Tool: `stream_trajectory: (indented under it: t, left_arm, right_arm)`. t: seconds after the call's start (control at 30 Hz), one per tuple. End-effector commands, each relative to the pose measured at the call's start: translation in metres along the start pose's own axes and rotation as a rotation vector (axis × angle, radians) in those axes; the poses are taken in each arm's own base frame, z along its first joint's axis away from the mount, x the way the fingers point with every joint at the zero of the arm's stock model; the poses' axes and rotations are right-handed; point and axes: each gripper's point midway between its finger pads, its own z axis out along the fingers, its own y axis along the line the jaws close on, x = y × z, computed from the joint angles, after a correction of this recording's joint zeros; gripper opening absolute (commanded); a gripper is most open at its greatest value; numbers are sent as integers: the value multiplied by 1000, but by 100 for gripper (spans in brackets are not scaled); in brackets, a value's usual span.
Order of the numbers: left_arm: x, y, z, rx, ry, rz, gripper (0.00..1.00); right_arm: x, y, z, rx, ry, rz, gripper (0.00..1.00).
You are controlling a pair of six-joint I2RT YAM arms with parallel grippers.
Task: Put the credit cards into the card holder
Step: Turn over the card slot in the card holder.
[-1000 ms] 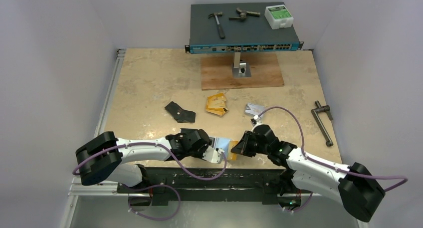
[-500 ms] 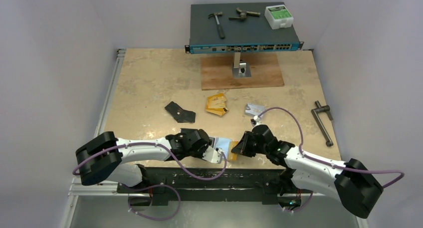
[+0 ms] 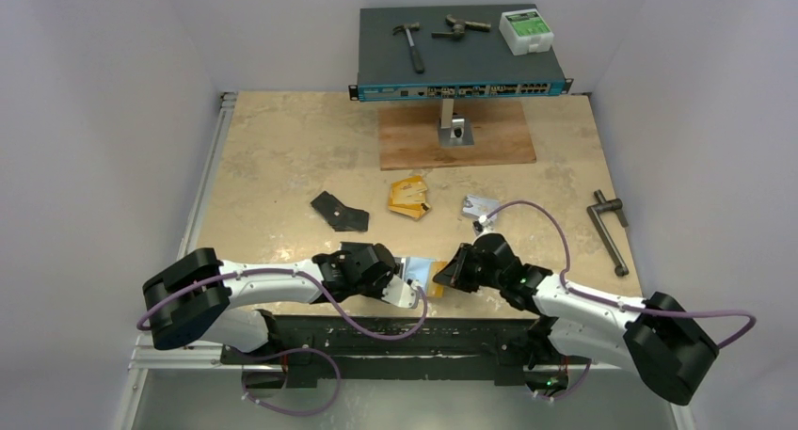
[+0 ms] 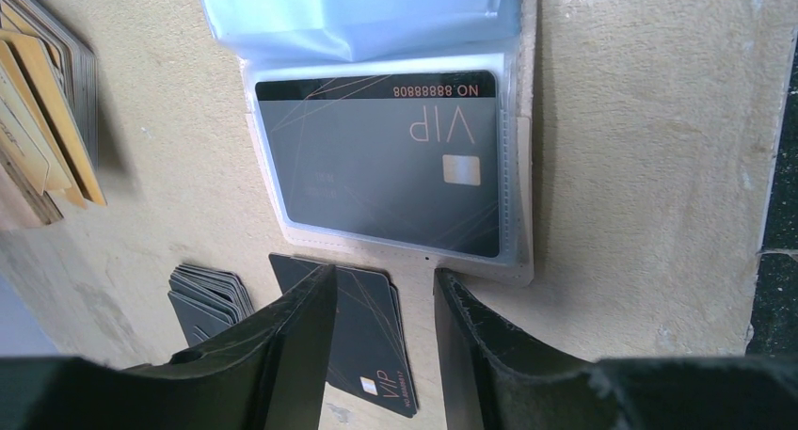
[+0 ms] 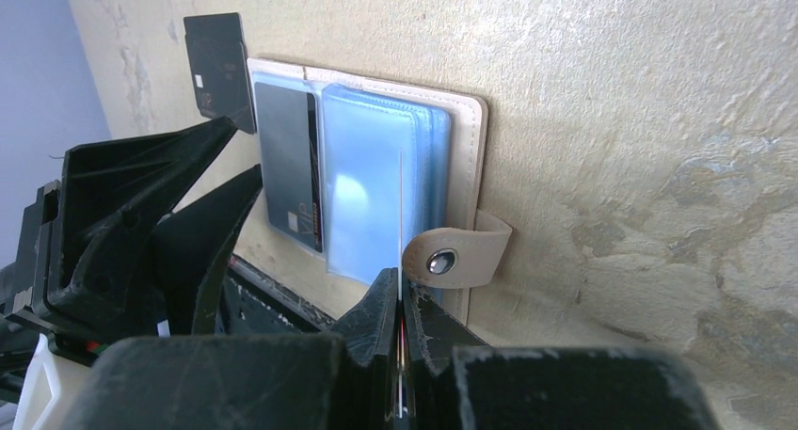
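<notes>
Beige card holder (image 4: 523, 195) lies open on counter (image 4: 640, 167) near front edge, between both tools. In top view they mostly hide it. Far half cut off in left wrist view, blue sleeves (image 4: 358, 16) blurred. Grey card (image 4: 376, 167) sits in clear pocket, long axis across that view, print upside down. Right tool (image 5: 400, 298) pinched tight on thin card (image 5: 400, 214), seen edge-on as pale line over sleeves, colour unreadable. Left tool (image 4: 381, 303) parted, empty, over loose grey cards (image 4: 362, 355). Orange cards (image 4: 47, 138) cut off at left.
</notes>
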Motion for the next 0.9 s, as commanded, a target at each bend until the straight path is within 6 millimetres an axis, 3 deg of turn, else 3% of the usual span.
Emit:
stream_trajectory:
  t: [0.0,0.37,0.67,0.87]
  left_arm:
    - [-6,3,-4,-14,-26,-12,42]
    - [-7,3,-5,-12,-28,-12,41]
    - [-6,3,-5,-6,-23,-9,41]
    - [-4,1,-4,-5,-18,-6,41]
  right_arm:
    - [-12,11,3,-32,-49,16,0]
    - [-3,-13,-2,4,-63,59,0]
    - [-3,1,9,-37,-30,16,0]
    - [-8,16,5,-109,-44,-19,0]
